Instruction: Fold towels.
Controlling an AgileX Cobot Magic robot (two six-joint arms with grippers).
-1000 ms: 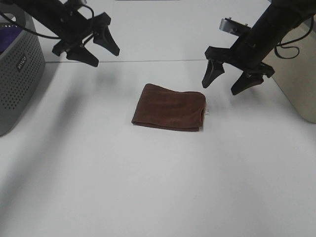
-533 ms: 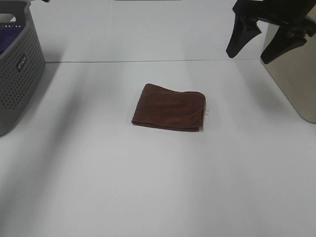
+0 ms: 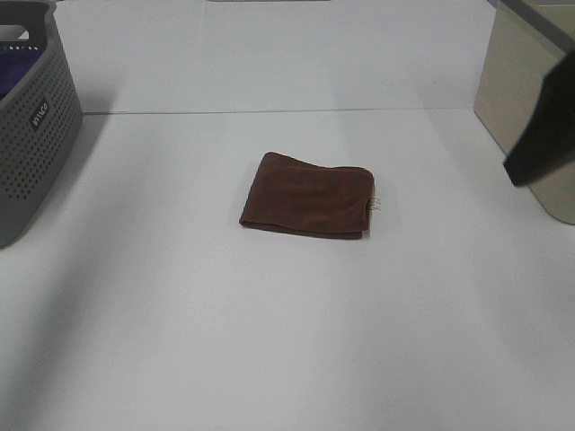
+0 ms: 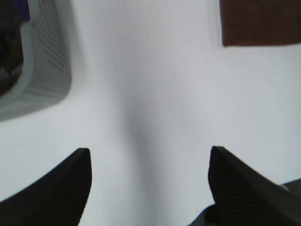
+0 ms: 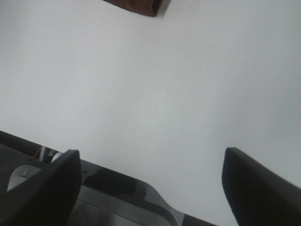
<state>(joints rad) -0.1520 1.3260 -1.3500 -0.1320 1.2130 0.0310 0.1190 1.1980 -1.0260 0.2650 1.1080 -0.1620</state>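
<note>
The towel (image 3: 308, 195) is a dark reddish-brown cloth lying folded into a small rectangle in the middle of the white table (image 3: 269, 341), with a small white tag (image 3: 377, 205) at its right edge. A corner of it shows in the left wrist view (image 4: 261, 21) and in the right wrist view (image 5: 138, 5). My left gripper (image 4: 149, 181) is open and empty, high above the table, out of the exterior view. My right gripper (image 5: 150, 183) is open and empty; only one dark finger (image 3: 542, 135) shows at the right edge of the exterior view.
A grey perforated laundry basket (image 3: 31, 126) with purple cloth inside stands at the far left; it also shows in the left wrist view (image 4: 42, 61). A beige bin (image 3: 526, 108) stands at the far right. The table's white top shows in the right wrist view (image 5: 117, 176).
Both arms have pulled up and away from the towel. The left arm left the exterior view; the right arm moved to its right edge. The towel has not moved.
</note>
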